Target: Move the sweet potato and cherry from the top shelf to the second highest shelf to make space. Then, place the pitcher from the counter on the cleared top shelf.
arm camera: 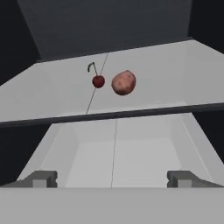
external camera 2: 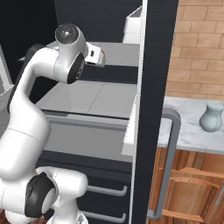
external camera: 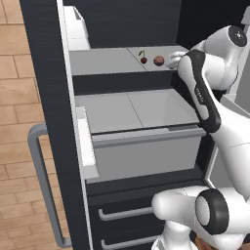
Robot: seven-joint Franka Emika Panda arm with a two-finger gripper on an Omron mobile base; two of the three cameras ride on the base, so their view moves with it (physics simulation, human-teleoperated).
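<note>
In the left base view we saw, going left to right, the flat mid-grey top shelf with its dark front edge [external camera: 102,61], then the tiny dark red stemmed cherry [external camera: 144,60] on it, and just beside the cherry at its 3 o'clock the rounded reddish-brown sweet potato [external camera: 158,60]. The white arm's two-finger gripper [external camera: 172,59] sat close at the potato's 3 o'clock, apart from it. Below, at 6 o'clock, lay the paler second highest shelf with its light front rail [external camera: 136,110]. In the hand view the two dark fingertips [arm camera: 40,178] stood spread wide with nothing between them, and the cherry and potato sat toward 12 o'clock. In the right base view the pale blue-green glassy pitcher [external camera 2: 211,117] stood upright on the white-grey marbled counter [external camera 2: 183,127], at 3 o'clock.
</note>
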